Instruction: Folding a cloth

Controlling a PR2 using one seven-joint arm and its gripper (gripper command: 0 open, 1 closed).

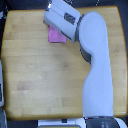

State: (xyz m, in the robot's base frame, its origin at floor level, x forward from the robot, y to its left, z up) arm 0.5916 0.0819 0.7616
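Note:
The pink-magenta cloth [54, 35] lies on the wooden tabletop [35, 70] near its far edge, left of centre in the exterior view. Only part of it shows; the rest is under my arm. My white arm reaches up from the bottom right, and its forearm and wrist [62, 17] cover the cloth's upper right part. The gripper's fingers are hidden beneath the wrist housing, so I cannot tell whether they are open or shut, or whether they hold the cloth.
The tabletop's left edge has a grey-white object [1, 90] beside it. A dark floor [30, 4] shows beyond the far edge. The robot base [100, 122] stands at the bottom right.

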